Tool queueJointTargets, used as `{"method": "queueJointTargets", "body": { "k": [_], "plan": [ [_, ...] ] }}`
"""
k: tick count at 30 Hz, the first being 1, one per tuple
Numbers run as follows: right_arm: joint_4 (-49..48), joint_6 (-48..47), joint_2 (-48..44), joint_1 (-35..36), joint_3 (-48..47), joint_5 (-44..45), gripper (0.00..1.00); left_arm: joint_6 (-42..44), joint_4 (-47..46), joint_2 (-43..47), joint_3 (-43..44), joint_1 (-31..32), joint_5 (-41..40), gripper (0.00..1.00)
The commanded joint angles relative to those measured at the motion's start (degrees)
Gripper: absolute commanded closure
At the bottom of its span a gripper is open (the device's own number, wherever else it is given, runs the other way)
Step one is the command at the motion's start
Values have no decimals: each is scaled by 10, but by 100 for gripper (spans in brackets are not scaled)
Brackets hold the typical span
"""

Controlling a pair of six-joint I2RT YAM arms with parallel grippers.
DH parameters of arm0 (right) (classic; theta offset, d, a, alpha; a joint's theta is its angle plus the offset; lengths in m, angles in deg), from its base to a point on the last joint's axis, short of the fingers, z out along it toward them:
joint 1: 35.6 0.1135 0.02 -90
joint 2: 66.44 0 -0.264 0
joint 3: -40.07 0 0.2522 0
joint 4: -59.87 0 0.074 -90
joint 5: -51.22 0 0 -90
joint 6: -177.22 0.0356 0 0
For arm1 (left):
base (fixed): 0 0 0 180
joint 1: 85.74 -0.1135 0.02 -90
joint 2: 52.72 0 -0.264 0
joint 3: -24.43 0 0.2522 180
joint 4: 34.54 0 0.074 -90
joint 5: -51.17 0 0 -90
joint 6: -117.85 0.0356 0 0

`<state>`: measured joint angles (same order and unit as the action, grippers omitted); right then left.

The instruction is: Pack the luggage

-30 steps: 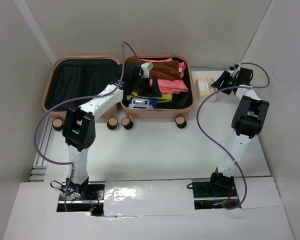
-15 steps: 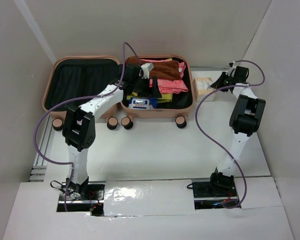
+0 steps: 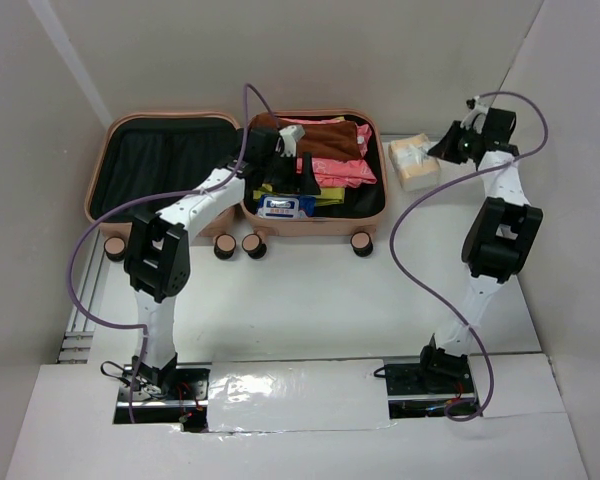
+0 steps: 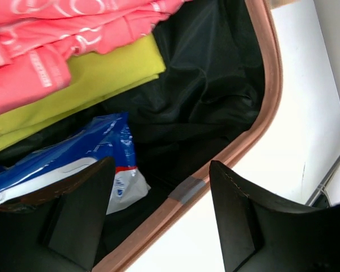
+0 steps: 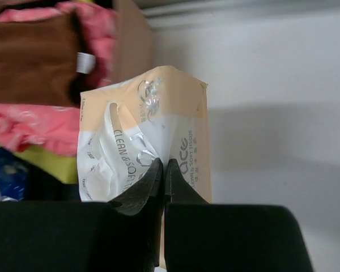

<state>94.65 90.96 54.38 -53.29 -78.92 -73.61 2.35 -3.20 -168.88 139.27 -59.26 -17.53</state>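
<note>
The luggage [image 3: 325,227], a small peach-pink hard-shell suitcase with rounded corners, lies opened flat at the far end of the scene, left of centre. Its left half shows black lining, its right half is filled, and its black-and-pink wheels [image 3: 224,246] line the near edge.

The white table [image 3: 310,300] carries the luggage [image 3: 160,165], lying open and flat near the far wall, its wheels [image 3: 225,246] toward the near side. The left arm's base [image 3: 160,380] and the right arm's base [image 3: 430,370] stand at the near edge. Just right of the case is a tissue pack [image 3: 415,162]; my right gripper holds it off the tabletop.
</note>
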Motion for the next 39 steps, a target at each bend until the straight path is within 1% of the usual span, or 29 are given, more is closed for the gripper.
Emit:
{"method": "queueJointTargets", "body": {
  "k": [1, 2, 4, 6, 7, 9, 10, 12, 13, 15, 16, 18, 19, 21, 22, 23, 24, 28, 30, 32, 34, 39],
  "plan": [
    [31, -55, -97, 9, -73, -105, 100, 8, -9, 37, -4, -26, -12, 21],
    [50, -72, -104, 20, -78, -137, 100, 8, -9, 44, -10, -33, -12, 21],
    [79, -128, -116, 33, -95, -144, 100, 8, -9, 52, -17, -55, -12, 21],
    [125, -178, -130, 55, -109, -173, 100, 8, -9, 59, -22, -71, -4, 21],
    [133, -211, -130, 62, -109, -185, 100, 16, -9, 66, -27, -78, -4, 21],
    [156, -242, -136, 87, -116, -218, 100, 28, -9, 73, -34, -96, -4, 21],
    [196, -281, -126, 99, -134, -226, 100, 35, -9, 73, -34, -102, -9, 21],
    [243, -319, -96, 137, -161, -227, 100, 35, -14, 86, -47, -128, -9, 21],
    [272, -341, -85, 150, -182, -215, 100, 35, -14, 86, -47, -138, -2, 21],
    [286, -357, -57, 192, -198, -177, 100, 30, -23, 106, -63, -167, 10, 21],
    [294, -376, -49, 204, -211, -135, 100, 25, -36, 113, -79, -176, 26, 21],
    [307, -392, -28, 225, -216, -98, 100, 25, -51, 127, -96, -198, 40, 21],
    [308, -399, -16, 244, -221, -57, 100, 25, -58, 144, -109, -207, 52, 21],
    [308, -414, -3, 252, -228, -52, 100, 34, -64, 144, -116, -207, 52, 21],
    [322, -420, 4, 253, -234, -45, 100, 40, -64, 149, -116, -213, 52, 21],
    [322, -438, 16, 253, -241, -38, 100, 46, -53, 149, -116, -213, 52, 21],
    [322, -438, 16, 258, -247, -32, 100, 54, -47, 149, -116, -213, 52, 21],
    [331, -498, 16, 258, -247, -18, 100, 62, -33, 136, -103, -218, 47, 21],
    [323, -530, -1, 258, -230, -18, 100, 67, -33, 131, -98, -223, 47, 21],
    [349, -579, -8, 258, -222, -43, 100, 67, -33, 124, -92, -223, 52, 21],
    [349, -609, -36, 258, -183, -62, 100, 67, -28, 110, -85, -223, 52, 21],
    [343, -644, -55, 263, -114, -81, 100, 72, -17, 98, -72, -223, 52, 21]
  ]
}}
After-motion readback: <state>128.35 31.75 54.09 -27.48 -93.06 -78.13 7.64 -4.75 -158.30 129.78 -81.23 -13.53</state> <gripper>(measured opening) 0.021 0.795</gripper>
